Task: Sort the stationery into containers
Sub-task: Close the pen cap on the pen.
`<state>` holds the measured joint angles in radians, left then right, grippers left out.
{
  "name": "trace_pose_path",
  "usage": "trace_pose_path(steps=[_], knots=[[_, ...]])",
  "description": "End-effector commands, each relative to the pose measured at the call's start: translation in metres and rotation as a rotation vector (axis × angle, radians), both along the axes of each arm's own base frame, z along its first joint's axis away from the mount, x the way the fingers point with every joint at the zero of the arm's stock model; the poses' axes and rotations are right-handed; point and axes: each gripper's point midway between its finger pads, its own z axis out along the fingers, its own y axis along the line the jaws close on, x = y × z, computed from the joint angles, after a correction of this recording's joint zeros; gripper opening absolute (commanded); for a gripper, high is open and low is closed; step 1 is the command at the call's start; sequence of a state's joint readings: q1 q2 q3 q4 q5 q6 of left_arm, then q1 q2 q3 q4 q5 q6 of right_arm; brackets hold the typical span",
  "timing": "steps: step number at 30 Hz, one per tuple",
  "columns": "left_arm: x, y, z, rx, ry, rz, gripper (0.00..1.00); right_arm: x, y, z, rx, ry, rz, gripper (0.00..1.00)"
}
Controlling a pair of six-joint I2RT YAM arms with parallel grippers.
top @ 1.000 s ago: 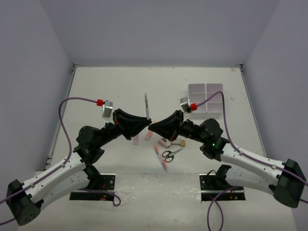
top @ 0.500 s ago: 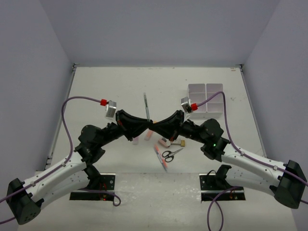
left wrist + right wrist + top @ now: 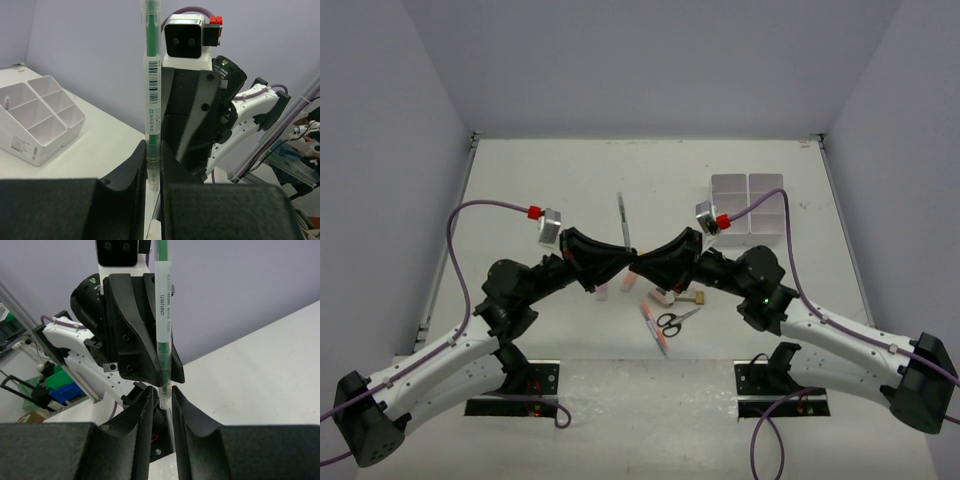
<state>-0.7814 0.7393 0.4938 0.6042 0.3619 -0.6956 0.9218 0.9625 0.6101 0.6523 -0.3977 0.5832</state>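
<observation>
- I'm watching the thin green-grey pen with clear cap, which is sitting mid-workspace where the two arms are meeting tip to tip. In the top view its long axis is running 12-to-6, with the free end poking toward 12.
- My left gripper is clamping the pen's lower barrel. Its fingers are nearly closed and pressing on both sides in its wrist view.
- My right gripper is bracketing the same low end of the pen from the opposite side. A sliver of gap is showing on one side in its wrist view, so it isn't clamped on, but I can't tell whether it's letting go or yet to close.
- The white six-compartment plastic organiser box is lying at 2 o'clock from the pen, well apart. The right arm is the nearer one.
- I'm reading this as a handover. The carry to the box is going to hinge on which side ends up with the pen.
</observation>
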Motion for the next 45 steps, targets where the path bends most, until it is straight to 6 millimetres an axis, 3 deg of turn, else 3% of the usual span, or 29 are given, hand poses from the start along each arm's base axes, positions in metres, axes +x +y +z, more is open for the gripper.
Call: trace_pose_path(steps=[1, 8, 18, 23, 28, 30, 38, 45], knots=[[-0.003, 0.008, 0.032, -0.076, -0.058, 0.021, 0.0, -0.007, 0.002, 0.027, 0.046, -0.055, 0.041, 0.37], [-0.003, 0.009, 0.036, -0.089, -0.052, 0.02, 0.0, -0.006, 0.007, 0.023, 0.03, -0.043, 0.06, 0.43], [-0.01, 0.004, 0.035, -0.092, -0.053, -0.031, 0.0, -0.005, 0.017, 0.029, 0.02, -0.042, 0.096, 0.38], [-0.012, 0.003, 0.033, -0.079, -0.058, -0.045, 0.0, -0.004, 0.021, 0.029, 0.013, -0.042, 0.101, 0.3], [-0.01, 0.005, 0.032, -0.074, -0.068, -0.025, 0.0, -0.005, 0.021, 0.029, 0.007, -0.048, 0.111, 0.06], [-0.01, 0.006, 0.033, -0.074, -0.074, -0.02, 0.0, -0.005, 0.02, 0.028, 0.006, -0.049, 0.109, 0.0], [-0.013, 0.002, 0.03, -0.049, -0.09, -0.042, 0.0, -0.005, 0.017, 0.027, 0.004, -0.056, 0.095, 0.0], [-0.013, 0.001, 0.033, -0.035, -0.104, -0.046, 0.25, -0.005, 0.014, 0.025, 0.001, -0.063, 0.083, 0.0]])
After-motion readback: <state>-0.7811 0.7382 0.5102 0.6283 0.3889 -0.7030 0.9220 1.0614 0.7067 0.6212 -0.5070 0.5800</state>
